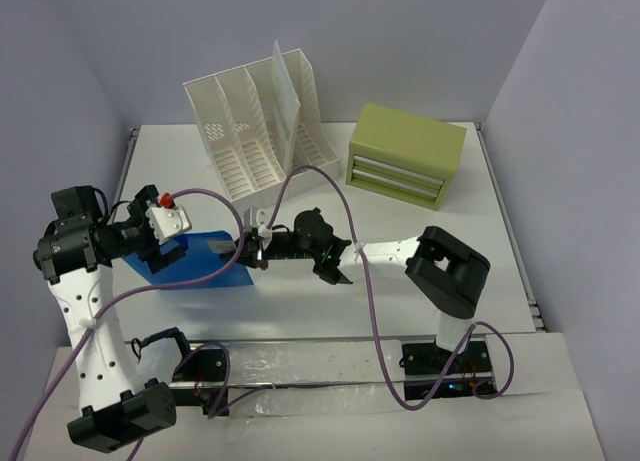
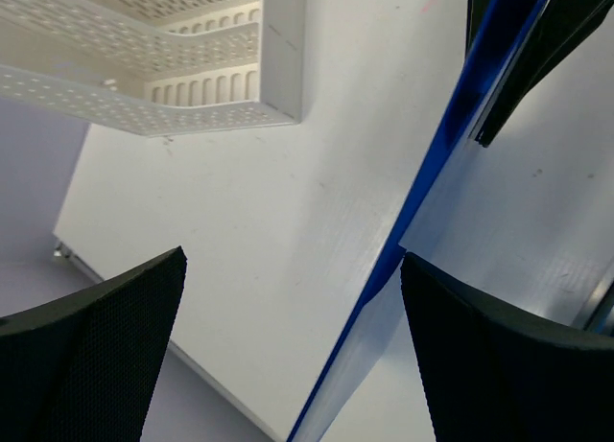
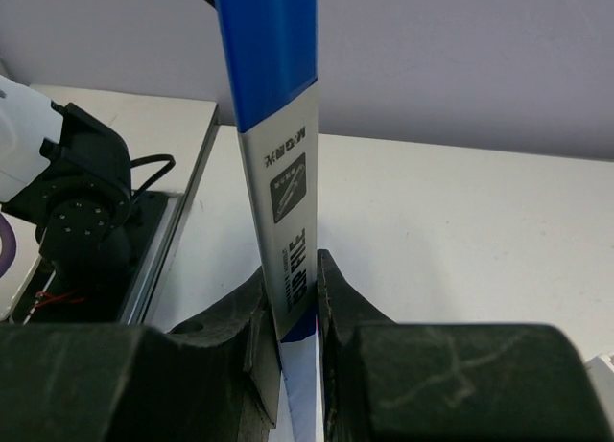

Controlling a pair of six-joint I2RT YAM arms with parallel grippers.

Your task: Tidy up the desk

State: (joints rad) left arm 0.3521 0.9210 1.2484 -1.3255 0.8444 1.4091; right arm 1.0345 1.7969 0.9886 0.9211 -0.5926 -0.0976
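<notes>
Desk: the white desk (image 1: pixel 470 221) fills our walled bay, beneath both arms.
Right gripper (image 3: pixel 293 279): we pinch the blue folder (image 1: pixel 190 266) by its edge.
Left gripper (image 2: pixel 293 260): spread wide beside it.
Progress: we judge the folder not yet in the file rack (image 1: pixel 255 131).

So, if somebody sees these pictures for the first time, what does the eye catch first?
Most likely the blue folder, left of the middle of the desk, pinched between the fingers of the right gripper. The left gripper is wide open, with the folder's edge between its fingers. At the back stand a white file rack and, to its right, an olive-green drawer box.
</notes>
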